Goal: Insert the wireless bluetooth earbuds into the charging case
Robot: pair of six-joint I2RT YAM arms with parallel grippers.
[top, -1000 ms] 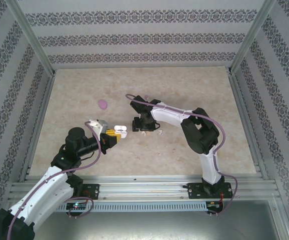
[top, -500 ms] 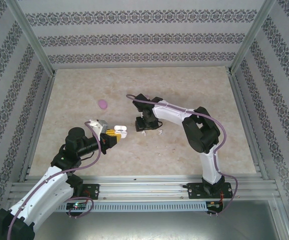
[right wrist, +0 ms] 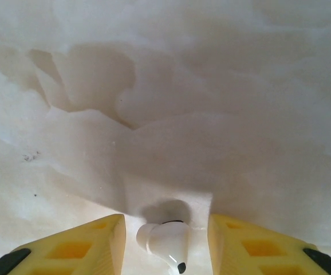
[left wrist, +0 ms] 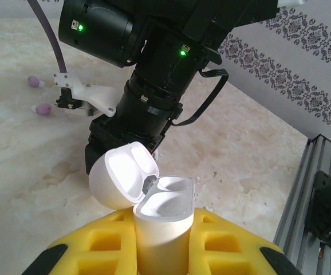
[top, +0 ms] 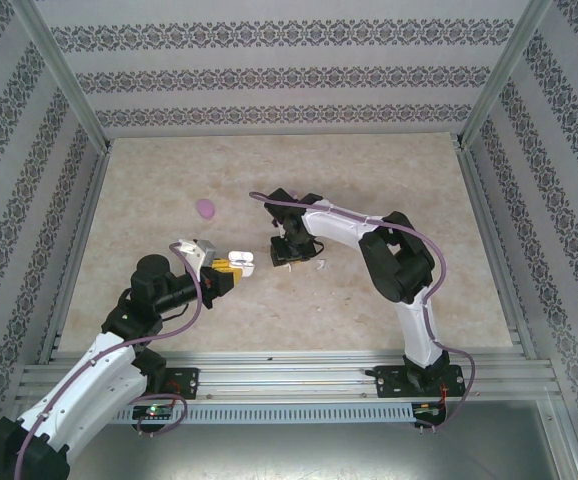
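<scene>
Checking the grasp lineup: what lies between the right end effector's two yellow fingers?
A white earbud on the table, with gaps on both sides, seen in the right wrist view.

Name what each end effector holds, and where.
Left end effector clamps the open charging case by its lower body. Right end effector holds nothing; its fingers flank a white earbud.

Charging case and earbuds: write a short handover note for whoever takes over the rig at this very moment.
Left gripper: shut on the white charging case, held upright with its lid open.
Right gripper: open, low over the table, one finger on each side of a white earbud, not gripping it.
A purple earbud and a second purple earbud lie on the table beyond the right gripper.
Done: case held and opened; no bud seen inside.
Left: grasp the white earbud, seat it in the case, then the others.
</scene>
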